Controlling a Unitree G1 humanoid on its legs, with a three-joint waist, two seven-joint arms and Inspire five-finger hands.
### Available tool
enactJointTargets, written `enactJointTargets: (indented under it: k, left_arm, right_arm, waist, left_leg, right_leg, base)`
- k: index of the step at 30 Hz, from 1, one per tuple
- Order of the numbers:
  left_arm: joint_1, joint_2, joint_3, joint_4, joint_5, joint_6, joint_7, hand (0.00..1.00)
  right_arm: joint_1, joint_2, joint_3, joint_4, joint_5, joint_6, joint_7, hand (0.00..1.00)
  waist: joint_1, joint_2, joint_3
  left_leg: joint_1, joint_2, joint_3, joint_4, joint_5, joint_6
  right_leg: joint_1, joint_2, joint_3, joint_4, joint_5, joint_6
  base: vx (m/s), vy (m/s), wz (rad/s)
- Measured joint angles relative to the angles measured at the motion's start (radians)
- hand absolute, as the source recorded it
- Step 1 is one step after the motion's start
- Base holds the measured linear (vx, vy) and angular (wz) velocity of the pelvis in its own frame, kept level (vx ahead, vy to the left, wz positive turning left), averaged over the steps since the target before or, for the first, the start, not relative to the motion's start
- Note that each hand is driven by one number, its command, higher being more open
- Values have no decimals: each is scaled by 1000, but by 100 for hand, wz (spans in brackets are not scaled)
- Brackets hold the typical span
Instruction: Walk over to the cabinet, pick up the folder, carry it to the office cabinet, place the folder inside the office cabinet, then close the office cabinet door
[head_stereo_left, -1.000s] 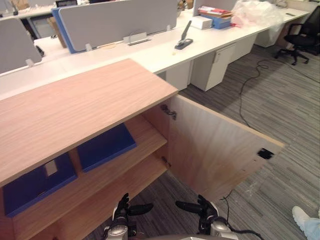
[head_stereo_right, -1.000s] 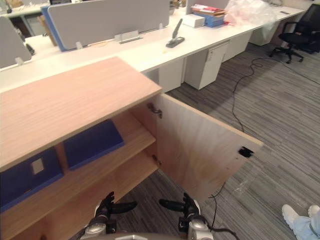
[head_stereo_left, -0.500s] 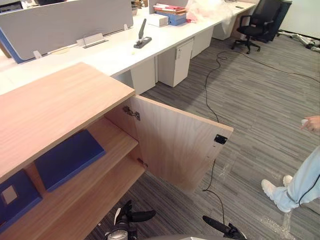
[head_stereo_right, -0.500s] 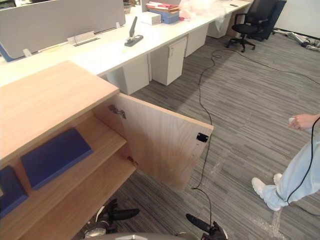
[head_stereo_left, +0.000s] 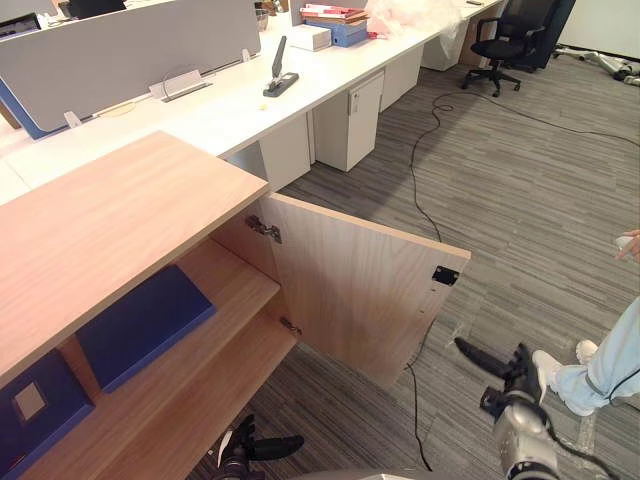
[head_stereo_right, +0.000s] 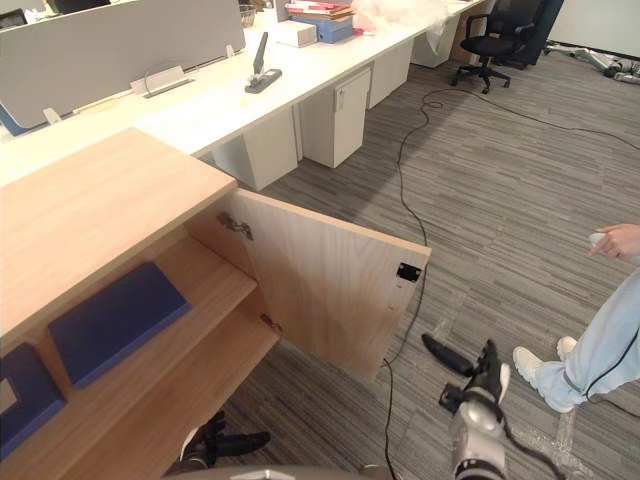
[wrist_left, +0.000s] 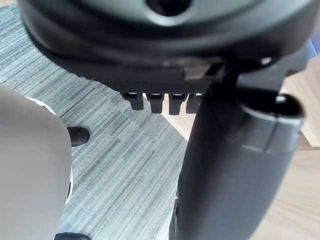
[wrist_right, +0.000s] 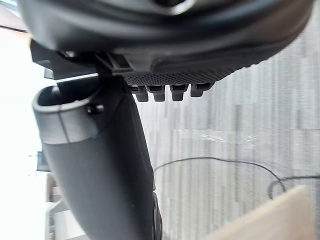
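Nearest, at the lower edge: left hand (head_stereo_left: 240, 453), dark, with fingers straight and thumb set apart. Held nothing. Out to the right and a little farther: right hand (head_stereo_left: 507, 368), fingers stretched flat and close together, aimed toward the free edge of the door. Held nothing and touched nothing.

Next, the office cabinet (head_stereo_left: 110, 230) in pale wood. Stood with its door (head_stereo_left: 360, 290) swung wide open on a metal hinge (head_stereo_left: 265, 230), with a dark latch plate (head_stereo_left: 443, 275) near the door's outer top corner. Inside, on the upper shelf (head_stereo_left: 240, 283): blue folder (head_stereo_left: 145, 325). Lay flat toward the door side, its front edge near the shelf lip. Beside it, farther left: second blue folder (head_stereo_left: 40, 405) with a pale label.

Looked thin, stiff and light, with a smooth cover likely to slide on the wood, and not fragile. Best taken along the front edge, thumb above and fingers beneath. Judged already placed, with only the door left to push shut.

Beyond: grey striped carpet (head_stereo_left: 540, 200), flat and open around the door. At the right edge, a person's leg (head_stereo_left: 612, 355) in pale blue with a white shoe (head_stereo_left: 550, 368), near the right hand and apart from the door. Farther back: long white desk (head_stereo_left: 230, 105) with a grey screen (head_stereo_left: 130, 50), a dark stapler (head_stereo_left: 281, 78) and stacked books (head_stereo_left: 335, 20). Below it, a white drawer unit (head_stereo_left: 350, 125). Farthest, a black office chair (head_stereo_left: 505, 40).
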Motion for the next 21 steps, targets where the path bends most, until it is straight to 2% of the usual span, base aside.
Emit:
enactJointTargets:
  k: [5, 10, 13, 18, 21]
  left_arm:
    - [7, 0, 0, -8, -3, 0, -10, 100]
    - [9, 2, 0, -9, -4, -1, -22, 100]
    - [10, 3, 0, -9, -9, -2, -26, 100]
    - [12, 10, -1, -7, -16, -3, -42, 100]
    - [12, 13, -1, -7, -16, -4, -47, 100]
  right_arm:
    - [-70, -72, 24, 0, -22, -9, -2, 100]
    - [-107, -118, 150, 0, -57, -13, 42, 100]
    - [-122, -159, 270, 2, -56, -23, 103, 100]
    - [-137, -274, 544, 3, -61, -30, 252, 100]
    - [-162, -302, 637, 5, -98, -29, 310, 100]
  waist:
    - [1, 0, -7]
    - [0, 1, -10]
    - [0, 1, -10]
    - [0, -2, -13]
    - [-1, -2, -13]
  left_leg:
    - [0, 0, -1, -2, 2, 1]
    - [-6, 0, -2, -2, 6, 6]
    - [-18, -3, -1, -2, 13, 11]
    - [-23, -6, 0, -7, 27, 18]
    - [-32, -6, 0, -14, 37, 19]
  right_leg:
    - [1, 1, -1, -8, 7, -1]
    - [8, 5, 0, -41, 32, -1]
    - [10, 7, 2, -74, 60, 0]
    - [27, 12, 8, -138, 111, 3]
    - [26, 17, 13, -168, 136, 1]
  base:
    - [0, 0, 0]
    - [-5, 1, -1]
    - [-47, 12, -3]
    - [-73, 16, -4]
    - [-72, 8, -6]
